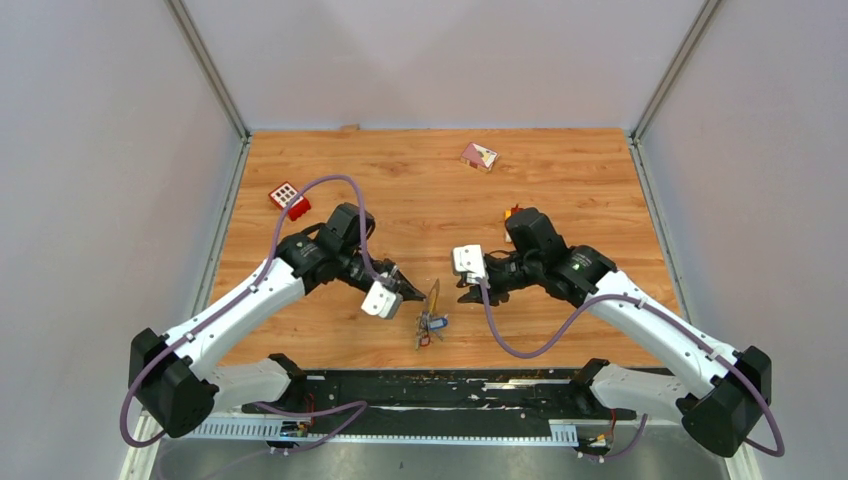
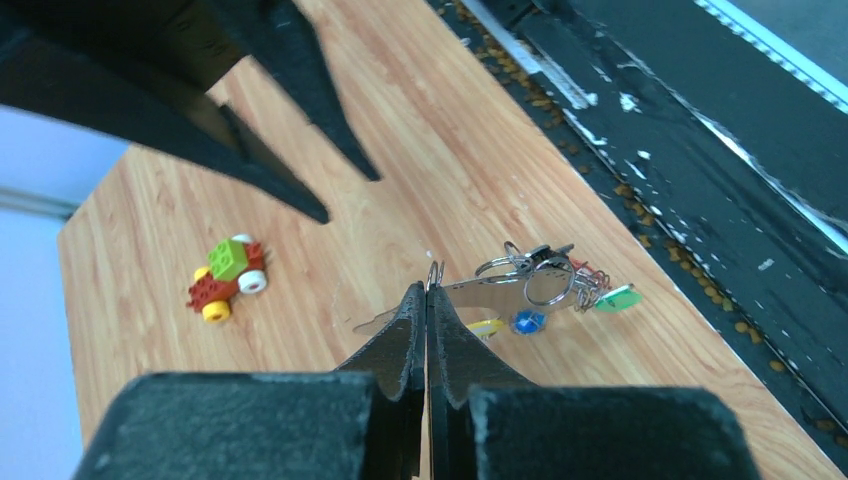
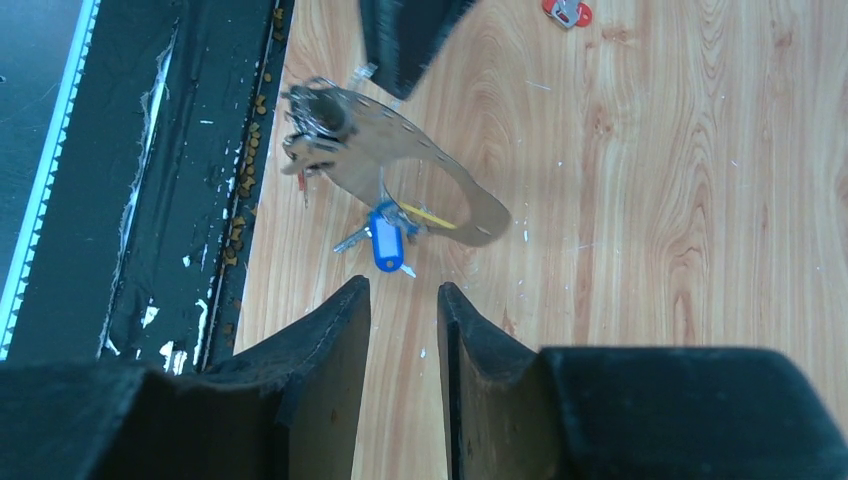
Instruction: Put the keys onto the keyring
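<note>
My left gripper (image 2: 427,292) is shut on the edge of the keyring (image 3: 425,165), a grey-brown flexible loop with small holes that it holds tilted above the table. A bunch of small rings (image 3: 315,115) hangs at the loop's far end. The keys hang from the loop: a blue-tagged one (image 3: 385,245), a yellow one (image 3: 432,215) and a green-tagged one (image 2: 615,298). My right gripper (image 3: 403,290) is open with only bare wood between its fingers, a short way from the blue key. From above, the left gripper (image 1: 415,293) and right gripper (image 1: 468,292) face each other across the keyring (image 1: 434,295).
A toy brick car (image 2: 228,275) stands beyond the right arm. A red block with white squares (image 1: 287,197) lies at the far left, and a pink and white packet (image 1: 479,156) near the back. The black rail (image 1: 450,385) runs along the near edge, close to the keys.
</note>
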